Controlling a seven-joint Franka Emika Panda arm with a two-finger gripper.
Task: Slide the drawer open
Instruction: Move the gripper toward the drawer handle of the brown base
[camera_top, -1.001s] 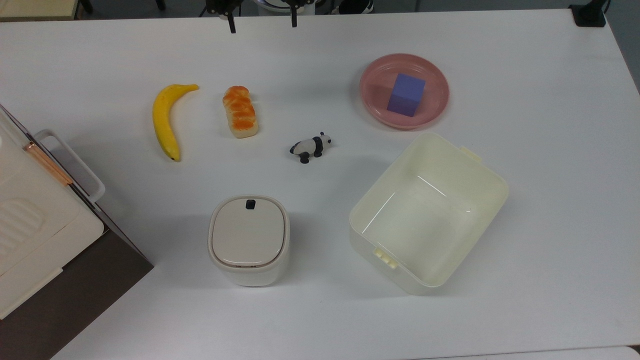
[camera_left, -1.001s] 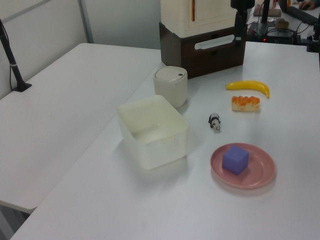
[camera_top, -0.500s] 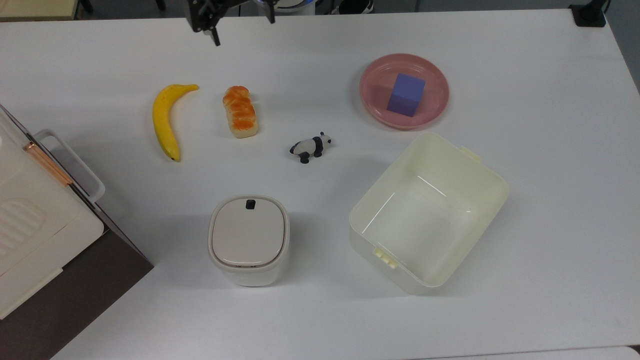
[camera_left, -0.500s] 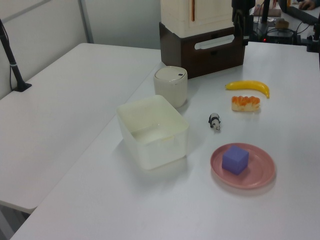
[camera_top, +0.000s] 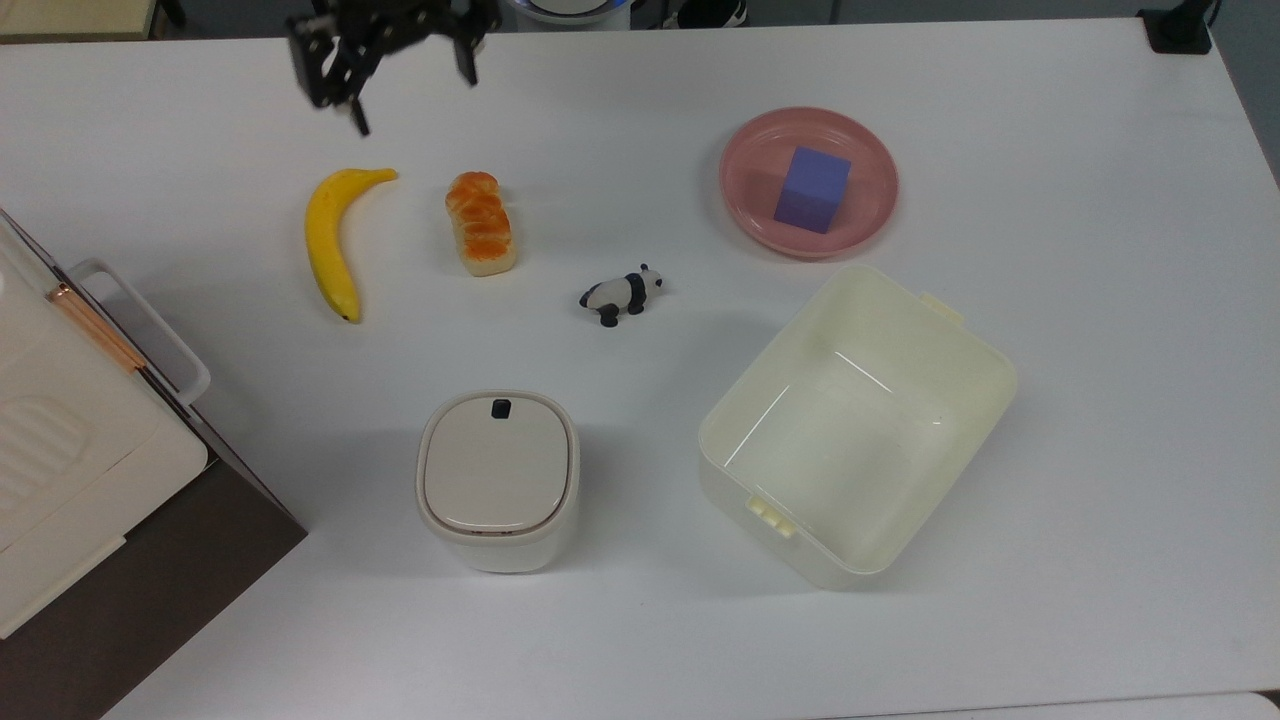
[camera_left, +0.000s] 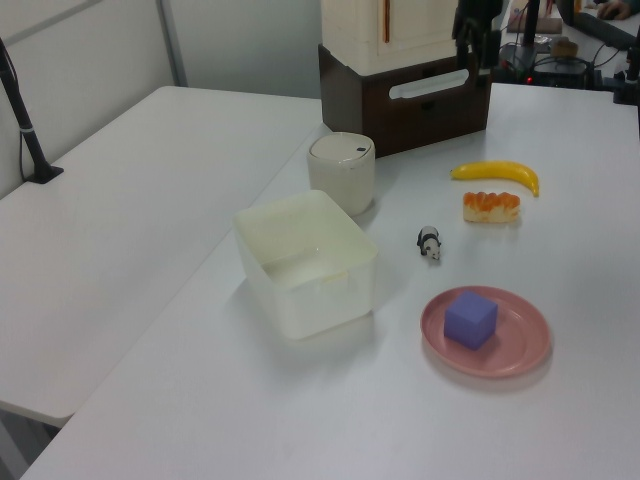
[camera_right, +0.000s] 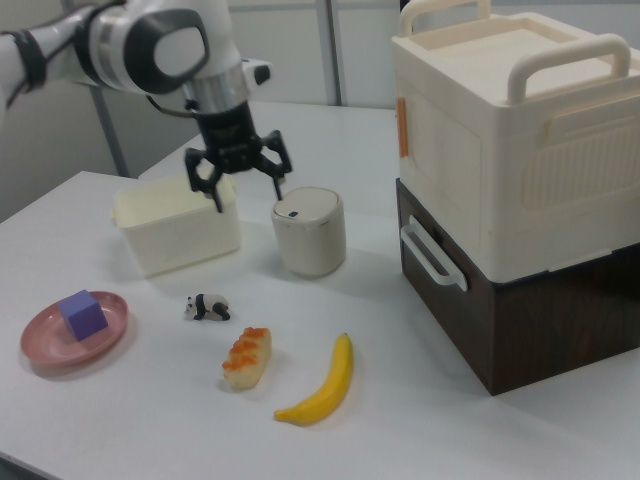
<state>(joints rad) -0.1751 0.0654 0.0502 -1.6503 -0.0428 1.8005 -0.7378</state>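
Observation:
The drawer (camera_right: 447, 300) has a dark brown front and sits flush in its brown cabinet under a cream appliance (camera_right: 510, 130). Its white loop handle (camera_right: 431, 256) sticks out toward the table, and I also see the handle (camera_top: 142, 325) at the top view's left edge and the handle (camera_left: 428, 84) in the left view. My gripper (camera_top: 415, 100) hangs open above the table's far edge, beyond the banana, well apart from the handle. In the right view the gripper (camera_right: 248, 192) holds nothing. In the left view the gripper (camera_left: 474, 55) overlaps the drawer's right end.
A banana (camera_top: 325, 240), a bread roll (camera_top: 481, 222) and a toy panda (camera_top: 620, 294) lie mid-table. A lidded white bin (camera_top: 497, 475) and a cream tub (camera_top: 722, 470) stand nearer the front. A pink plate (camera_top: 742, 160) holds a purple cube (camera_top: 812, 189).
The gripper has moved toward the top view's left and slightly down the picture, turning as it went. Its fingers stay open. Nothing else has shifted.

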